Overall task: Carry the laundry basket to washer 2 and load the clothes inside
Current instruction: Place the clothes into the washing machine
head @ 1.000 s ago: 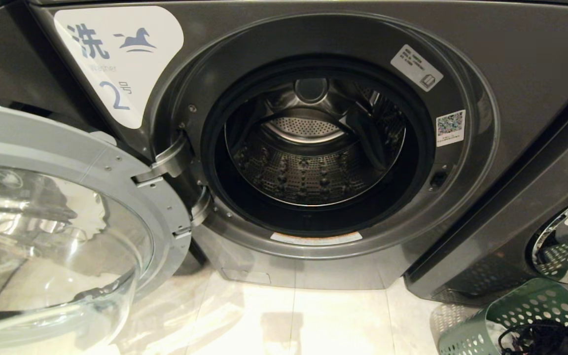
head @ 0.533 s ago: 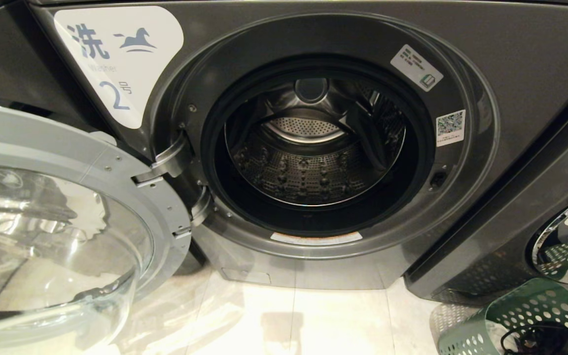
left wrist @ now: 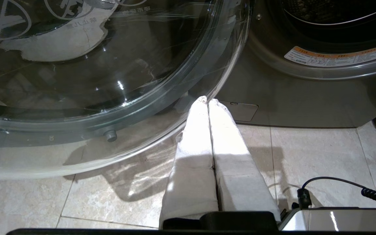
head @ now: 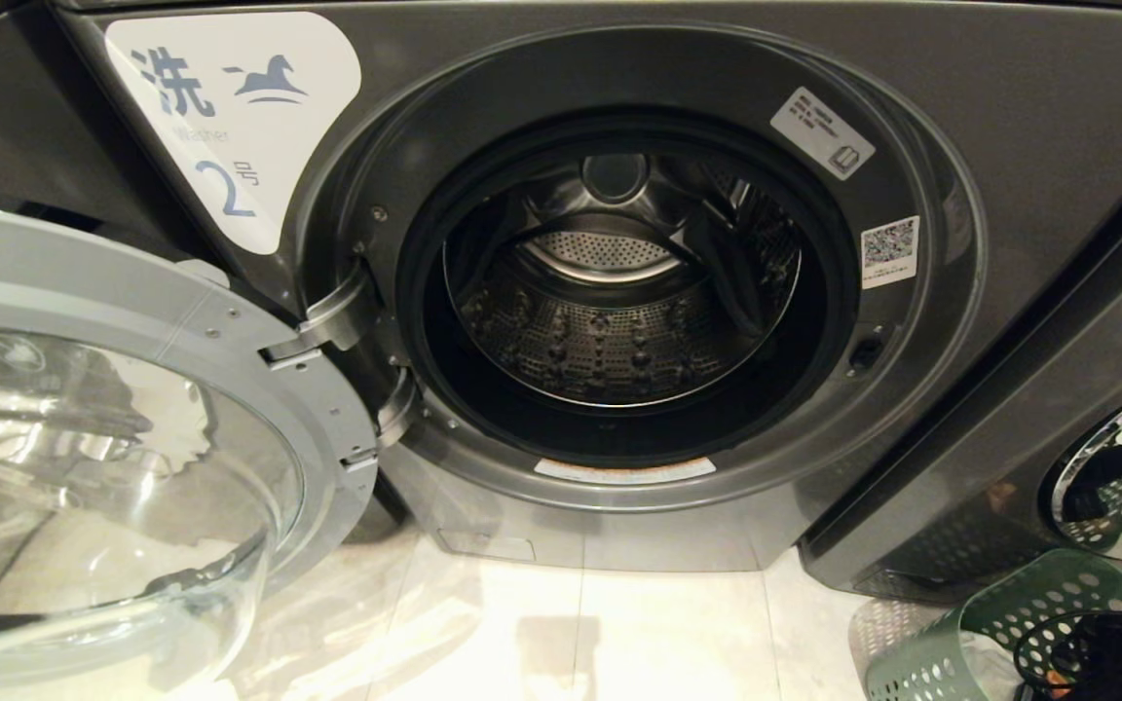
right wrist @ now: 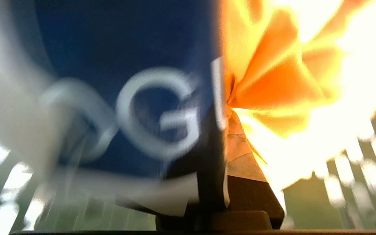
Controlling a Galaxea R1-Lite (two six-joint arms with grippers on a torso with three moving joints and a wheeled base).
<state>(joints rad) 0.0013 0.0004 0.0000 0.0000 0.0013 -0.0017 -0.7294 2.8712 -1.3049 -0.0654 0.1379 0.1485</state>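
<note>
Two washers show: washer 2 [head: 619,292], its door [head: 113,428] swung wide left so the empty drum can take clothes, and one neighbour on the right. One basket [head: 1009,623] stands on the floor at the right, within reach. The right claw [right wrist: 225,114], down in it, pinches orange cloth [right wrist: 273,81] beside a blue garment [right wrist: 126,49]. The left claw [left wrist: 207,101], pressed together, idles below the door.

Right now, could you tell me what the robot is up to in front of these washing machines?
Washer 2 stands with its door swung wide and its drum showing no clothes. The laundry basket sits on the floor to the right. The right gripper is down in it, shut on orange cloth beside a dark blue garment. The left gripper is shut, parked low by the open door.
</note>
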